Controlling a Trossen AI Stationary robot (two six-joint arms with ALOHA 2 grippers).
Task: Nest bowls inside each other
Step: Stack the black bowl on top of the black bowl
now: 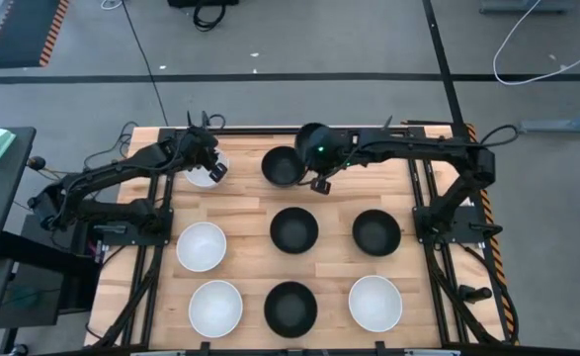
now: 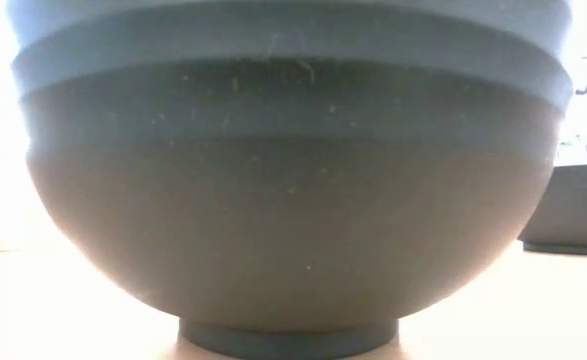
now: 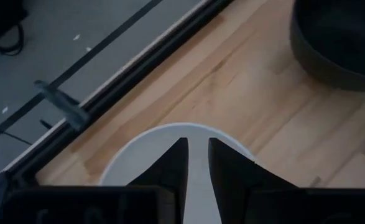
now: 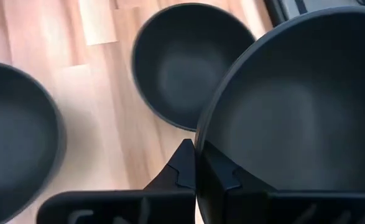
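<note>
Nine bowls show in the high view. My right gripper (image 4: pixel 198 163) is shut on a black bowl (image 1: pixel 314 141) held above the table's far middle, beside a black bowl (image 1: pixel 282 166) standing on its base. My left gripper (image 1: pixel 210 164) (image 3: pixel 198 149) is over a white bowl (image 1: pixel 204 174) (image 3: pixel 182 134) at the far left, its fingers a narrow gap apart. Three more black bowls (image 1: pixel 294 229) (image 1: pixel 376 232) (image 1: pixel 290 307) and three more white bowls (image 1: pixel 201 245) (image 1: pixel 215 307) (image 1: pixel 374 302) stand apart on the wood. My left gripper: its fingers do not touch the white bowl. My right gripper pinches the black bowl's rim (image 4: pixel 202 142), one finger (image 4: pixel 226 177) inside the bowl and one finger (image 4: pixel 181 168) outside. The bowl is lifted clear and tilted, its hollow facing the wrist camera.
In the low view one black bowl (image 2: pixel 293 200) fills nearly the whole picture, and another black bowl (image 2: pixel 573 210) stands behind it at the right. A dark rail (image 3: pixel 138 68) runs along the table's far edge, close to the white bowl. Bare wood lies between the bowls.
</note>
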